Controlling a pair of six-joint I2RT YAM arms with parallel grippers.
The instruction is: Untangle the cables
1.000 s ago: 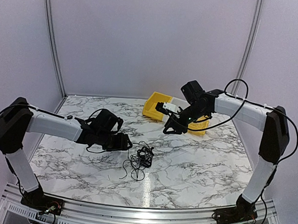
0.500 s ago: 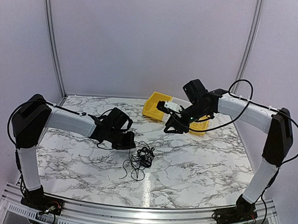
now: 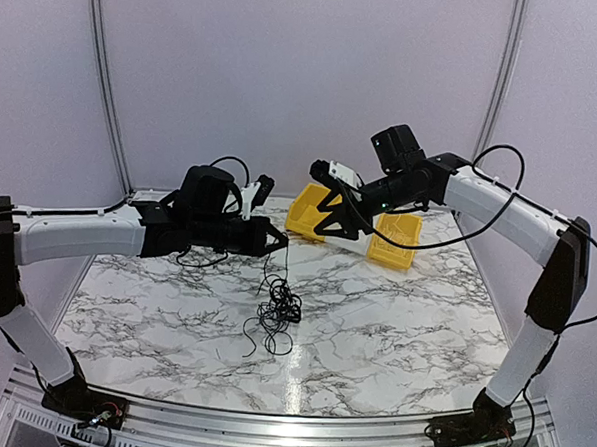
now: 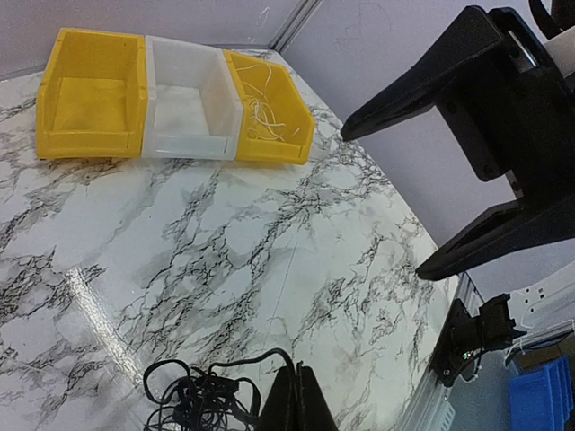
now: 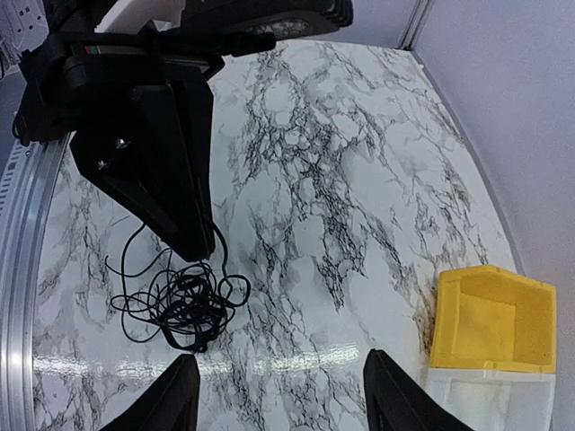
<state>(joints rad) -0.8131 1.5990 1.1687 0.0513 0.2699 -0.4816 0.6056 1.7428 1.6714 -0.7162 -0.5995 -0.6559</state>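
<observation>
where the left claw [image 3: 278,240] reaches out above the marble table [image 3: 414,320], its two fingers are pressed together to a point with no gap between them. one thin strand of the cables [image 3: 279,308] runs up to that point, so it seems pinched there, though the pinch itself is too fine to make out. the rest of the cables hang as a dark knot straight below the tips, with a few loose loops trailing lower and toward the arm bases. whether the knot rests on the marble or hangs just clear of it cannot be told. in the left wrist view the knot is cut off by the bottom edge, just beside the closed fingers [image 4: 283,413].

the right claw [image 3: 331,213] is held high, its tips pointing at the left claw, apart from it. its jaws are spread wide with nothing between them, and only the finger [image 5: 175,400] stubs show in its own camera. behind and under it sit the yellow bins [image 3: 393,238]. a white bin [image 4: 184,99] stands between them, hidden by the claw from above. the right-hand yellow one holds pale wires [image 4: 260,103], too thin to count.
</observation>
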